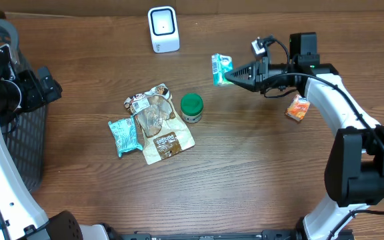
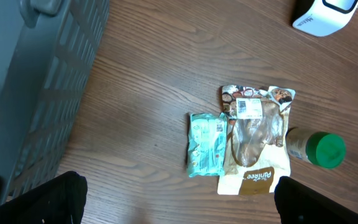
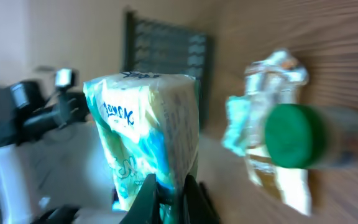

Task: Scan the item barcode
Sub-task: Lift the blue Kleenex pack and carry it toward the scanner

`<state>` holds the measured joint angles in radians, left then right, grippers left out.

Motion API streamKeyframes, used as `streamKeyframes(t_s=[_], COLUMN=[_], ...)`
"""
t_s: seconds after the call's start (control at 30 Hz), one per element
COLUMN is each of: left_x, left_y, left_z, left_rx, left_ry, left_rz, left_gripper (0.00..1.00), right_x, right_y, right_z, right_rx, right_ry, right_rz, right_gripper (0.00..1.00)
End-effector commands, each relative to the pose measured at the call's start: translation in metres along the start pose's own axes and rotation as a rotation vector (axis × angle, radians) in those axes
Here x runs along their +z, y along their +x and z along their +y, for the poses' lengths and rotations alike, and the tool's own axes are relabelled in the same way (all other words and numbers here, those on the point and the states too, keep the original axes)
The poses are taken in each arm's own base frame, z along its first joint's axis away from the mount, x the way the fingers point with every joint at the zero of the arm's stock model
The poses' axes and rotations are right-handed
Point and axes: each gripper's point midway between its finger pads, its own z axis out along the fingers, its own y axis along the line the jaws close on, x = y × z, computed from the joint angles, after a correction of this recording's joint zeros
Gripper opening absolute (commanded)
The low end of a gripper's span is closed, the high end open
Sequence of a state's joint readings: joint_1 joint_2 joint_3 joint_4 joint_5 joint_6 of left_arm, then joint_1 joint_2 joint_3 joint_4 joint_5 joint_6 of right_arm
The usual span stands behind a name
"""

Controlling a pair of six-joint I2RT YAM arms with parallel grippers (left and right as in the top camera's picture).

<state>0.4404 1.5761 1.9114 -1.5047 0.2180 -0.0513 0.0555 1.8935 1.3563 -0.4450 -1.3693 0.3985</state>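
Note:
My right gripper (image 1: 228, 75) is shut on a green-and-white snack packet (image 1: 221, 68) and holds it above the table, right of the white barcode scanner (image 1: 163, 29). In the right wrist view the packet (image 3: 145, 134) stands upright, pinched at its lower edge in the gripper (image 3: 169, 194). The scanner (image 2: 325, 15) also shows at the top right of the left wrist view. My left gripper (image 1: 45, 85) is far left beside the basket, open, and nothing lies between its fingertips (image 2: 67, 199).
A black mesh basket (image 1: 12, 133) stands at the left edge. Mid-table lie a teal packet (image 1: 124, 136), a clear-and-brown pouch (image 1: 157, 123) and a green-lidded jar (image 1: 192, 107). An orange packet (image 1: 298, 107) lies under the right arm.

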Motion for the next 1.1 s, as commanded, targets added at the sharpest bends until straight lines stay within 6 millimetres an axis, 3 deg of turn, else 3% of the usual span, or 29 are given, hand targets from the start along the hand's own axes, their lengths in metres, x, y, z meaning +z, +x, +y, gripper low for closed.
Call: streamKeyframes(t_s=[0.0,0.57,0.83,1.07], left_x=[-0.002,-0.002,-0.002,-0.002], left_y=[-0.004,-0.004,-0.004,-0.004], left_z=[-0.003,-0.003,-0.003,-0.003], left_rx=[0.018,0.018,0.017,0.017], left_ry=[0.016,0.016,0.016,0.016], left_rz=[-0.009,-0.009,-0.009,-0.009], left_gripper=[1.00,1.00,1.00,1.00], right_x=[0.001,0.022,0.025,0.048], right_y=[0.007,-0.004,-0.007,0.000], right_z=[0.031,0.060,0.058,0.040], right_rx=[0.055,0.055,0.007,-0.014], right_ry=[-0.111,-0.138,-0.126,-0.048], right_rz=[0.063,0.108,0.088,0.064], right_gripper=[0.04,0.04,0.04,0.04])
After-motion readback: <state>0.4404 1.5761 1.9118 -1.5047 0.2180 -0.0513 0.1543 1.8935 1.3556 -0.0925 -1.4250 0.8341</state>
